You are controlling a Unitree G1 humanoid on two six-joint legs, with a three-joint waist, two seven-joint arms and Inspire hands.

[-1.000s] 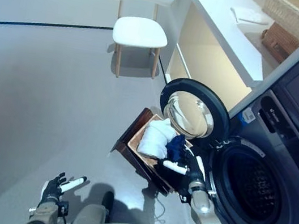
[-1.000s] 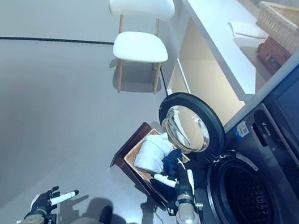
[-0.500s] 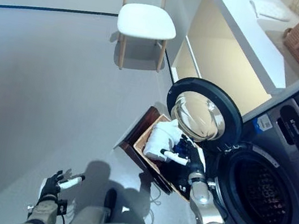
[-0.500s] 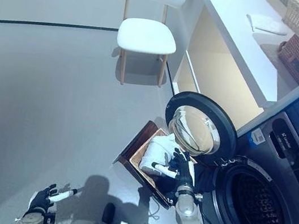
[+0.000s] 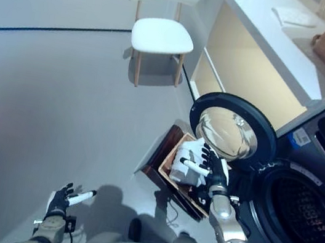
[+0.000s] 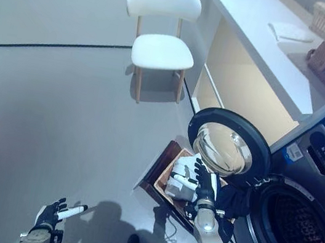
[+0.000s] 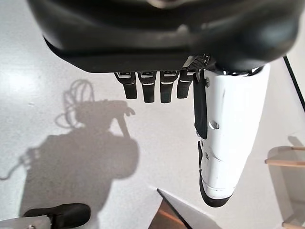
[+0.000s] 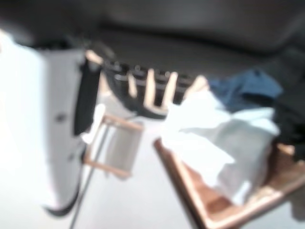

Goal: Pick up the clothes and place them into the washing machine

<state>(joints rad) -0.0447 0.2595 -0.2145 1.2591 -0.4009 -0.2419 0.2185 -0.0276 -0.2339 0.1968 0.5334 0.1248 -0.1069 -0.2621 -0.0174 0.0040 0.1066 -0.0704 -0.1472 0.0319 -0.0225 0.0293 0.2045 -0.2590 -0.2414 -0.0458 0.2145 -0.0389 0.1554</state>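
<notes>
Left hand [image 5: 60,202] hangs low over the bare floor [image 5: 40,107], fingers relaxed and straight, white thumb out, holding nothing; idle, as in both earlier frames. Right hand [image 6: 202,181] is now over the wooden tray [image 5: 165,159] on the floor beside the washing machine [image 5: 317,203], at the tray's edge nearest the machine, fingers spread loose above the white clothes [image 5: 188,162]. A second ago it sat lower, at the tray's near corner by the dark blue clothes [image 8: 248,88]; half a second ago it was already coming up over the pile. Own wrist view shows straight fingers above the white bundle, no cloth pinched; whether the tips touch the cloth cannot be told. Judgement: reach done, grasp not yet made. All clothes remain in the tray: white toward the far edge, dark blue on the machine side. The round door [image 5: 231,128] stands open above the tray, and the drum [image 5: 308,218] shows no clothes. Whole view has shifted since earlier frames, so camera moved; white chair [image 5: 160,31] and counter [image 5: 269,46] beyond are not judged moved.
</notes>
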